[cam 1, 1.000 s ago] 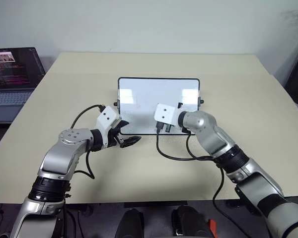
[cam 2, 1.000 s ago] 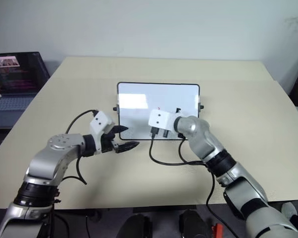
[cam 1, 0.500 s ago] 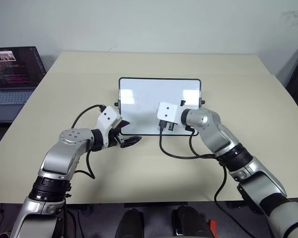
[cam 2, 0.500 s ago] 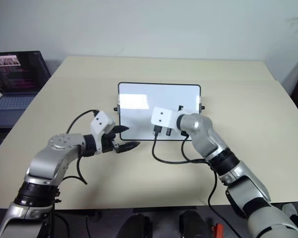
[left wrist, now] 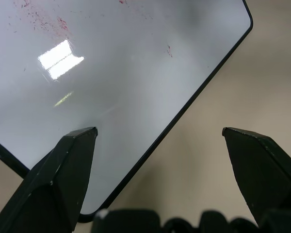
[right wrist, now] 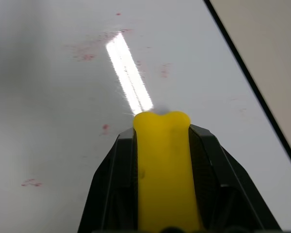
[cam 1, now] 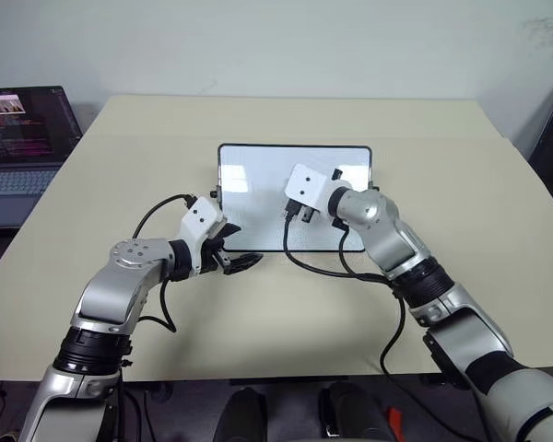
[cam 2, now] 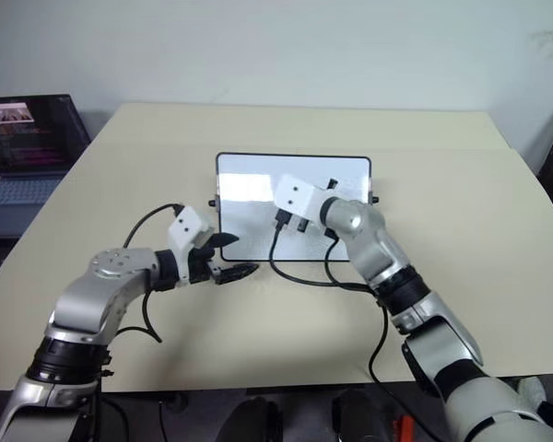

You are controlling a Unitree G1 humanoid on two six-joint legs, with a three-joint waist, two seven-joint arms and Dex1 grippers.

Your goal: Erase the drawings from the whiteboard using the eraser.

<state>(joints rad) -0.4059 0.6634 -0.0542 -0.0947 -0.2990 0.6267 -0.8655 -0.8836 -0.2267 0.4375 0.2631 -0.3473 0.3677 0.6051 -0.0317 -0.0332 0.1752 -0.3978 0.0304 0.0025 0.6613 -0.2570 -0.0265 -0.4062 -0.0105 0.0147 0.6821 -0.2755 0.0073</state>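
Note:
The whiteboard (cam 1: 249, 170) stands tilted back at the table's middle, black-framed and glossy. The drawings show as faint red smears and specks (right wrist: 85, 51) on its surface, also as specks (left wrist: 43, 19) near its corner. My right gripper (right wrist: 162, 128) is shut on the yellow eraser (right wrist: 162, 170), whose end rests against the board around its middle. In the head views the right gripper (cam 1: 293, 210) sits under its white wrist block. My left gripper (cam 1: 238, 249) stands open at the board's near left corner, one finger (left wrist: 68, 165) over the board, the other over the table.
An open laptop (cam 1: 23, 138) sits off the table's left side. Black cables (cam 1: 323, 267) hang from both wrists and trail on the beige table (cam 1: 461, 184) in front of the board. A pale wall stands behind the far edge.
My right gripper has slid the eraser from the board's near edge toward its middle and slightly left. The left arm has kept still.

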